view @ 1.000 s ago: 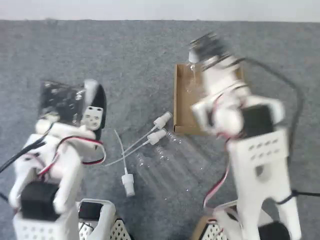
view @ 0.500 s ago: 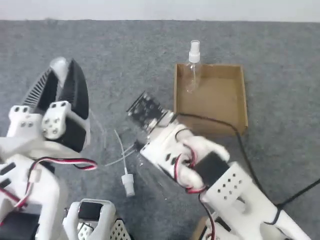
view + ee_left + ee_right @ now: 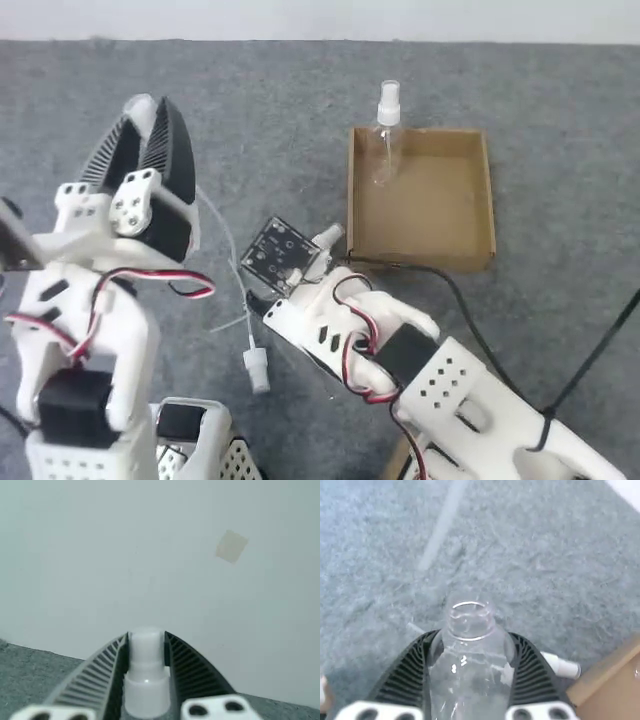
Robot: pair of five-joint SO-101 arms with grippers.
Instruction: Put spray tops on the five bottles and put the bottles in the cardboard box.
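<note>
Your right gripper [image 3: 470,638] is pinching a clear bottle [image 3: 470,655] at its shoulder, just below the open neck, low over the grey carpet [image 3: 250,100]; your left gripper [image 3: 146,636] is clamped on a white spray top [image 3: 146,672], held up well above the table with its fingers aimed toward the wall; the two are well apart, so I judge the joining is not yet made. Expect the bottle to be light, thin-walled and slick; squeeze hard and it may dent or slip out, so grip the stiffer shoulder, as now, and leave the mouth free. The spray top looks small, hard and light; going by the loose ones, its thin tube bends easily and must enter the mouth first. The bottle is see-through and apparently empty, with a round rim. Farther out, a capped bottle [image 3: 384,140] sits at the far corner of the cardboard box [image 3: 440,205]; a loose spray top [image 3: 257,370] lies on the carpet by the right arm; a second loose top [image 3: 328,237] lies just beside the box.
</note>
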